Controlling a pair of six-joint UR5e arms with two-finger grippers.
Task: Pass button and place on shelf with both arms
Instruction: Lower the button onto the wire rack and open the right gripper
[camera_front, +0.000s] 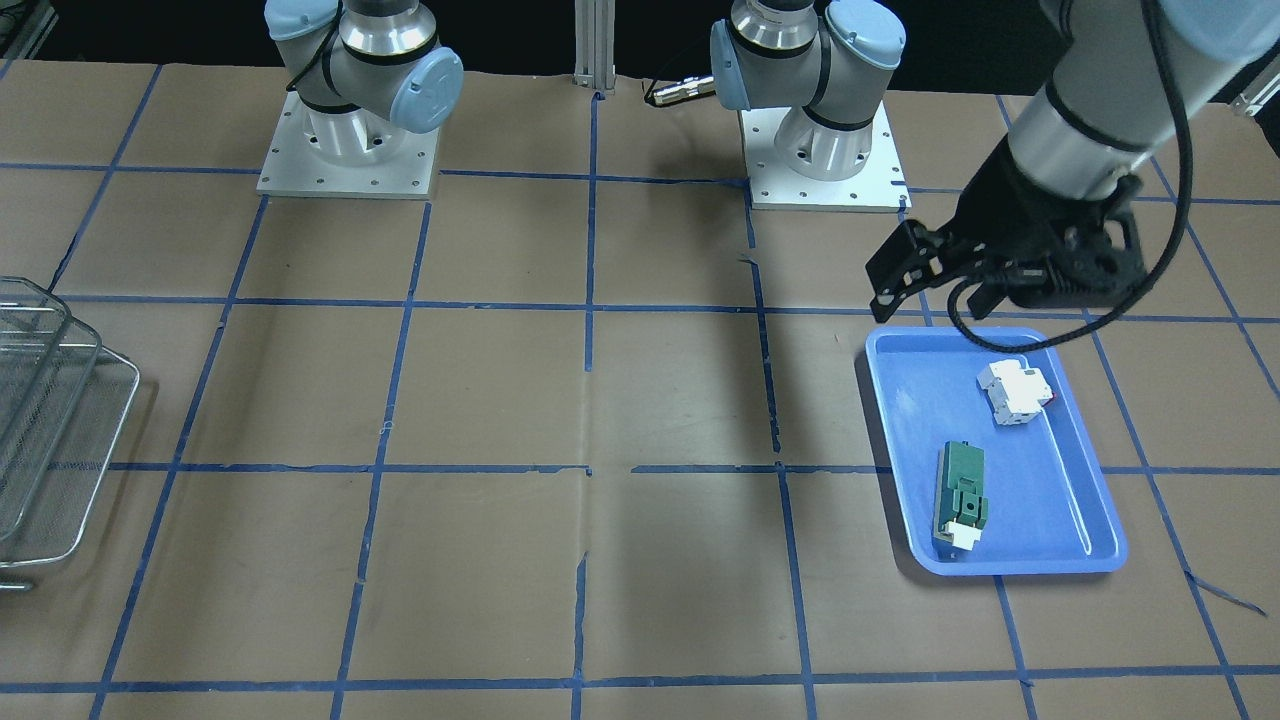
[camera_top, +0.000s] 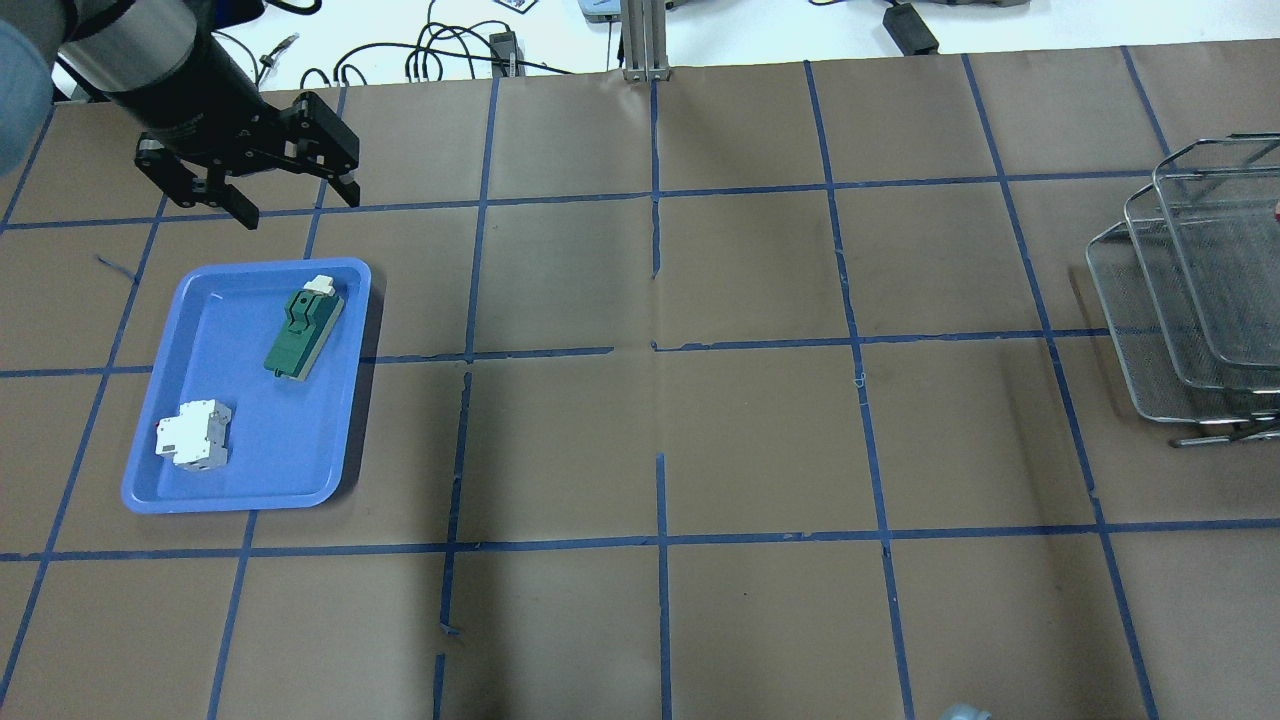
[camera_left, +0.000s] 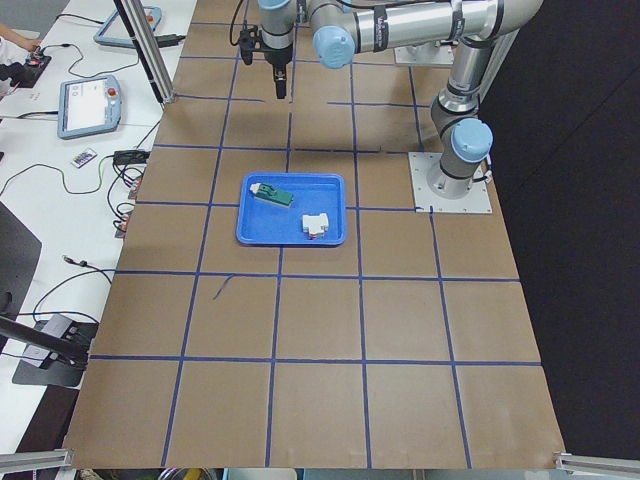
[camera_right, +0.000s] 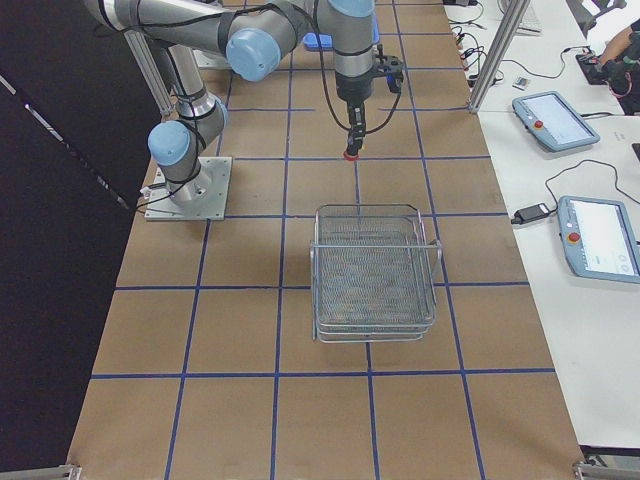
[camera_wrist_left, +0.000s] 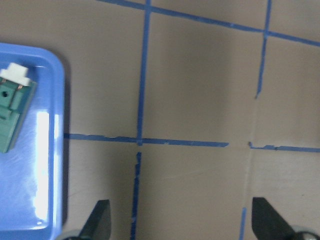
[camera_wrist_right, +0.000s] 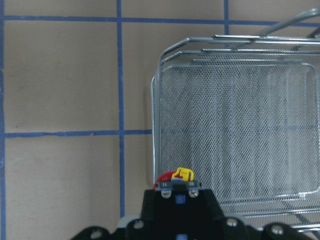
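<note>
The button (camera_wrist_right: 175, 176), with a red cap and yellow ring, is clamped between the fingers of my right gripper (camera_wrist_right: 176, 189). In the exterior right view the gripper (camera_right: 352, 143) hangs above the table with the button (camera_right: 350, 155) at its tip. It is on the far side of the silver wire-mesh shelf (camera_right: 375, 270), not over it. The shelf also shows ahead in the right wrist view (camera_wrist_right: 240, 125) and at the table's edge in the overhead view (camera_top: 1180, 300). My left gripper (camera_top: 297, 205) is open and empty, raised beyond the blue tray's far end.
A blue tray (camera_top: 150, 490) holds a white breaker (camera_top: 190, 435) and a green block (camera_top: 303, 322). The left wrist view shows the tray's corner (camera_wrist_left: 50, 200) and the green block (camera_wrist_left: 12, 117). Both arm base plates (camera_front: 350, 180) stand along the robot's side.
</note>
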